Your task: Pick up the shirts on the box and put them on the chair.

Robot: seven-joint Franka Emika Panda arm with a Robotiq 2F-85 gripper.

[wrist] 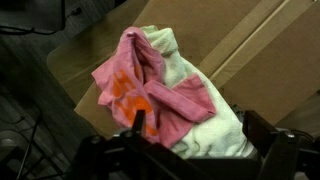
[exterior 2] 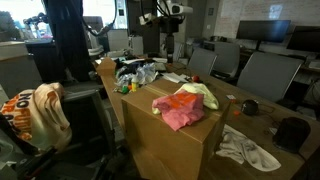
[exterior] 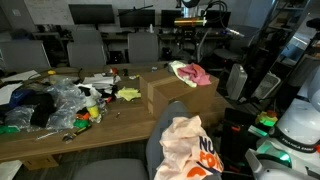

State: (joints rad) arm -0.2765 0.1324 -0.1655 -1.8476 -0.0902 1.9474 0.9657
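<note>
A pink shirt [wrist: 150, 85] lies crumpled on top of a pale green-white shirt [wrist: 215, 125] on the cardboard box [wrist: 270, 50]. Both exterior views show the pile on the box top, with the pink shirt [exterior: 198, 74] [exterior 2: 180, 108] beside the pale one [exterior 2: 200, 92]. My gripper [wrist: 197, 122] is open and empty, hovering above the shirts with one finger over the pink one and the other at the pale one's edge. A white-and-orange shirt [exterior: 190, 145] [exterior 2: 35, 110] hangs over the dark chair [exterior: 165, 122] [exterior 2: 95, 110] beside the box.
The wooden table [exterior: 40, 140] carries a heap of plastic bags and small items [exterior: 60, 100]. A white cloth [exterior 2: 245, 150] lies on the table next to the box. Office chairs [exterior 2: 265, 70] and monitors [exterior: 92, 14] stand behind.
</note>
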